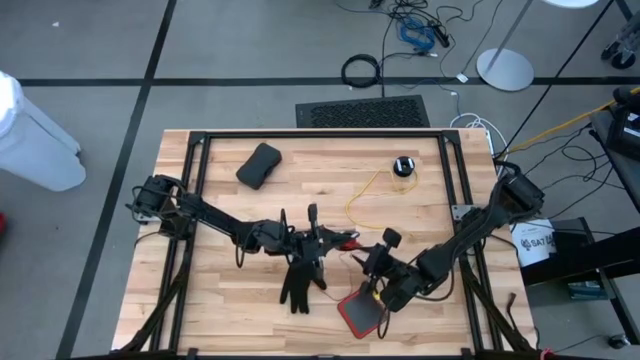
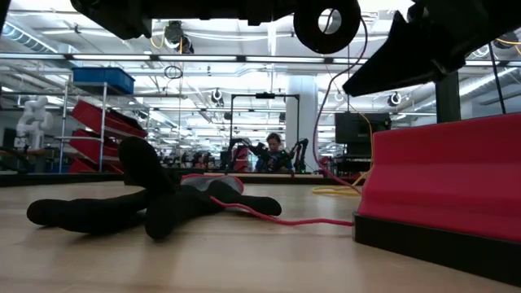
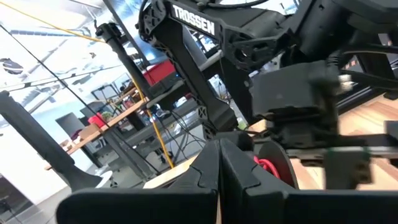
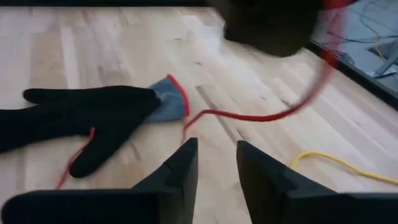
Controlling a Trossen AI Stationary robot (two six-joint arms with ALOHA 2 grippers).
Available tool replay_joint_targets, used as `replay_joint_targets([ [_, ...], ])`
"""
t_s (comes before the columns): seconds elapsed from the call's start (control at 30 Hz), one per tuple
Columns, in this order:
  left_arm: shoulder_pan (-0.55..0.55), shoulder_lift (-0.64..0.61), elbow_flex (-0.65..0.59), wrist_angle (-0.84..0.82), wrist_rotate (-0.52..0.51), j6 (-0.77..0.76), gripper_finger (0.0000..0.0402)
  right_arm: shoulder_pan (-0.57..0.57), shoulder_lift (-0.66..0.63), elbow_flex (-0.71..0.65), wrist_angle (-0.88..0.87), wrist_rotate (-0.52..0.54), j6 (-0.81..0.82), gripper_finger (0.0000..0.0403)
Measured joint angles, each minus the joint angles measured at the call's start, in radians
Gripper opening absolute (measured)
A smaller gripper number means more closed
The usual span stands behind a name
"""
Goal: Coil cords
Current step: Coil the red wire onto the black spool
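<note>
Cords lie uncoiled: the yellow cord (image 1: pixel 368 190) trails loosely from its black puck (image 1: pixel 403 166) toward the bench (image 1: pixel 220 310) centre, and a red cord (image 4: pixel 249 116) runs beside the black glove (image 1: pixel 300 282). Coiling looks barely begun. Left pincer (image 1: pixel 318 240), at nine o'clock of the right, is pressed together on the red cord; right pincer (image 4: pixel 216 163) stands apart, empty. The right wrist and low views show the red cord's path; the high view alone shows the puck at twelve o'clock.
</note>
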Motion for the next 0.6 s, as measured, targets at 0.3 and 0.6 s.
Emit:
replay_joint_targets([
  [0.3,0.0,0.0,0.0,0.005,0.0,0.0,0.0,-0.011,0.14,0.0,0.225,0.088,-0.083,0.009],
  [0.6,0.0,0.0,0.0,0.018,-0.001,-0.001,0.0,-0.045,0.263,0.0,0.473,0.205,-0.198,0.0061],
])
